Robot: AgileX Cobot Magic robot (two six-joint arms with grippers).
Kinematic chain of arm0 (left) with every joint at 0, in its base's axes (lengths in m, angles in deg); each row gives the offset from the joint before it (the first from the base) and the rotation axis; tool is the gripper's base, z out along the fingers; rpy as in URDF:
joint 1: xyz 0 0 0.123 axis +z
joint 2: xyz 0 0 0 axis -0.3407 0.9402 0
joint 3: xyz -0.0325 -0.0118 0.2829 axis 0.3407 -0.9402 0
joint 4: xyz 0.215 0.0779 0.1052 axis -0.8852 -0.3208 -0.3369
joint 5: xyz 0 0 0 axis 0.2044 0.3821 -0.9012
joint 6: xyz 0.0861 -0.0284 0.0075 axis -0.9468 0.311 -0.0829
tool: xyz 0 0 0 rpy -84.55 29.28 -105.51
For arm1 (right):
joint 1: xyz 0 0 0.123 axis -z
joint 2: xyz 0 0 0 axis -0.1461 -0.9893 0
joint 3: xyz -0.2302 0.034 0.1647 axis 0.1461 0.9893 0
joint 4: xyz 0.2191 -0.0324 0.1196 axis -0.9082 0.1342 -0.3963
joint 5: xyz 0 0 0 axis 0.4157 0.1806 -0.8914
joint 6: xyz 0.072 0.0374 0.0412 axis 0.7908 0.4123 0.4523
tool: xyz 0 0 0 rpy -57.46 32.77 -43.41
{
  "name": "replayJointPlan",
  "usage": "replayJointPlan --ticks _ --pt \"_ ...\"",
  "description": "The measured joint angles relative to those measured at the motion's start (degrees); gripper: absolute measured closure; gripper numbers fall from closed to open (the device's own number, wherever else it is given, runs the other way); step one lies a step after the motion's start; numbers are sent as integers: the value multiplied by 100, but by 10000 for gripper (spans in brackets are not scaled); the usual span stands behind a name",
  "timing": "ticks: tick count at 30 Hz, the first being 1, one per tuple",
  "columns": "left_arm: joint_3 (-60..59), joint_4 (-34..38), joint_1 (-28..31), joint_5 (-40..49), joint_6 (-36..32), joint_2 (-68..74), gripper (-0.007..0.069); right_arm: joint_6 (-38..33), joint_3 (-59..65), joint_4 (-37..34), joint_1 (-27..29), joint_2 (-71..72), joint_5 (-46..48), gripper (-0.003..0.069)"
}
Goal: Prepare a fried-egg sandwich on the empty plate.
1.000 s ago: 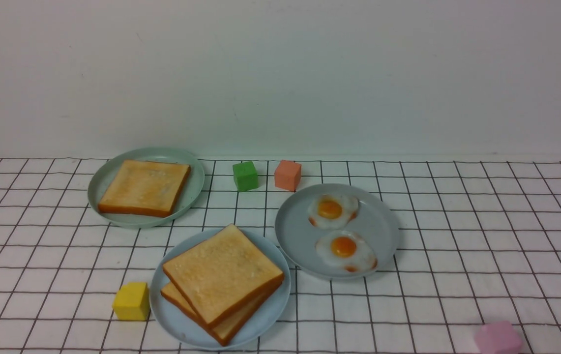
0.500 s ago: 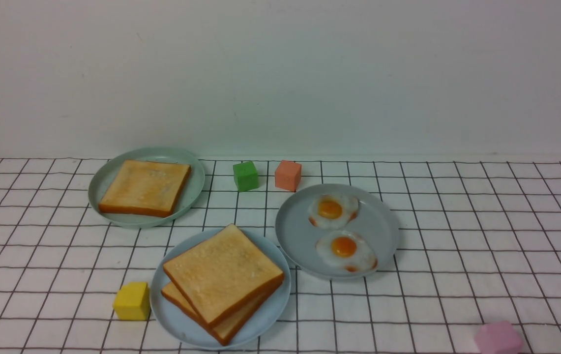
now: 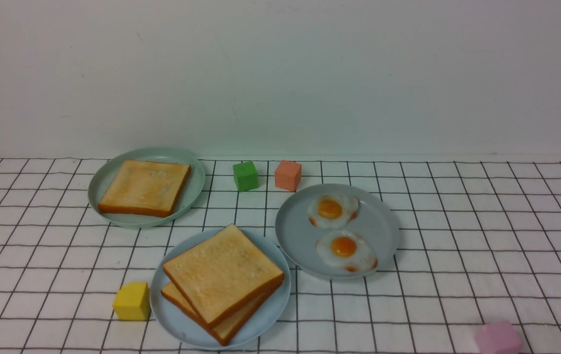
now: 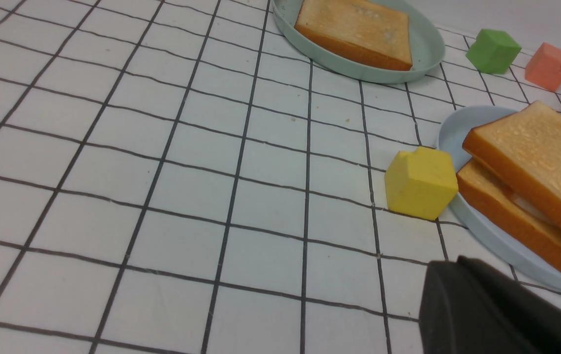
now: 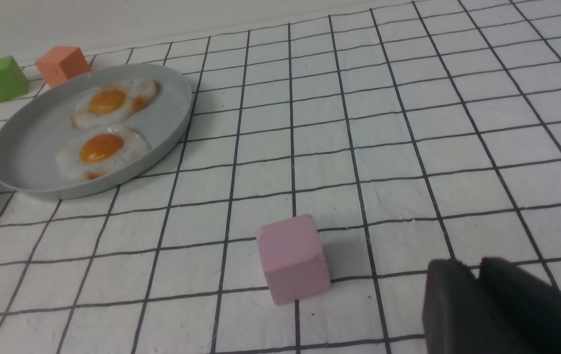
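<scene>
Two toast slices [image 3: 222, 281] are lying stacked on the sky-blue plate [image 3: 265, 314] near the table's front, a sliver of white showing between them. The left gripper's [image 4: 462, 275] jaws are sitting closed, holding nothing; the right gripper's [image 5: 474, 273] jaws are standing slightly parted, empty, near the pink cube [image 5: 292, 258].

Three plates [image 3: 280, 223], three toast slices [image 3: 221, 273], two fried eggs [image 3: 344, 248] and four cubes [image 3: 132, 301] are on the gridded cloth [image 3: 482, 236].
</scene>
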Motion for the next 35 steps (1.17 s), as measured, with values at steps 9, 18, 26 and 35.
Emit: replayJointPlan --ticks 9,18,26,35 --pt "0 0 0 0 0 0 622 0 0 0 0 0 0 547" --pt "0 0 0 0 0 0 618 0 0 0 0 0 0 535" --pt "0 0 0 0 0 0 609 0 0 0 0 0 0 524" --pt "0 0 0 0 0 0 606 0 0 -2 0 0 0 513"
